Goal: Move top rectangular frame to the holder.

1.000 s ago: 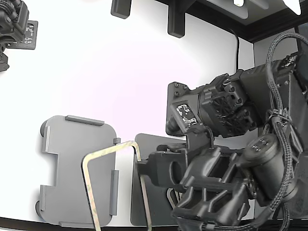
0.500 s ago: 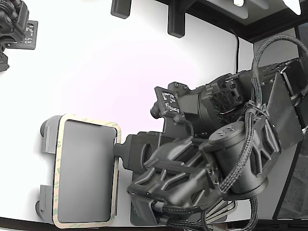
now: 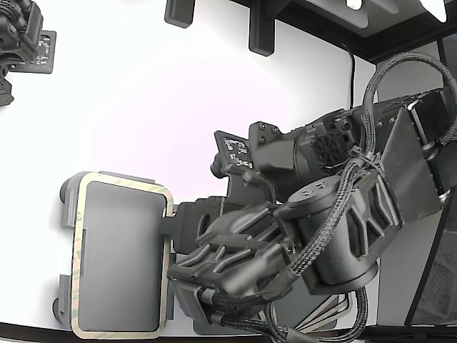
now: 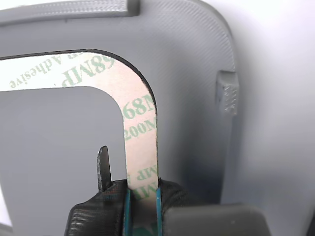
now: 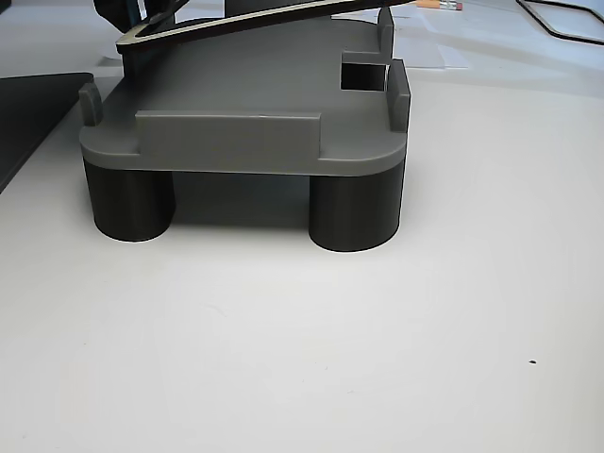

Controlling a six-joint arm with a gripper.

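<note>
The top rectangular frame (image 3: 76, 257) is a thin cream band with a dark edge and printed adhesive backing. It lies over the light grey holder (image 3: 118, 257) at the exterior view's lower left, its outline nearly matching the plate. My gripper (image 3: 170, 223) is shut on the frame's right-hand long side. In the wrist view the fingers (image 4: 106, 209) pinch the frame (image 4: 140, 128) just below a rounded corner, above the holder (image 4: 197, 73) and its edge tab (image 4: 227, 91). The other view shows the frame (image 5: 274, 19) tilted, with one end raised off the holder (image 5: 245, 94).
A darker flat mat (image 3: 207, 325) lies under my arm, beside the holder, and shows again as a dark mat (image 5: 28, 104). A second arm (image 3: 21, 39) sits still at the exterior view's top left. Dark brackets (image 3: 260, 32) hang along the back edge.
A second ago the frame stood tipped up, only partly over the holder. It has swung down and leftward across the holder, and since half a second ago has shifted slightly further left.
</note>
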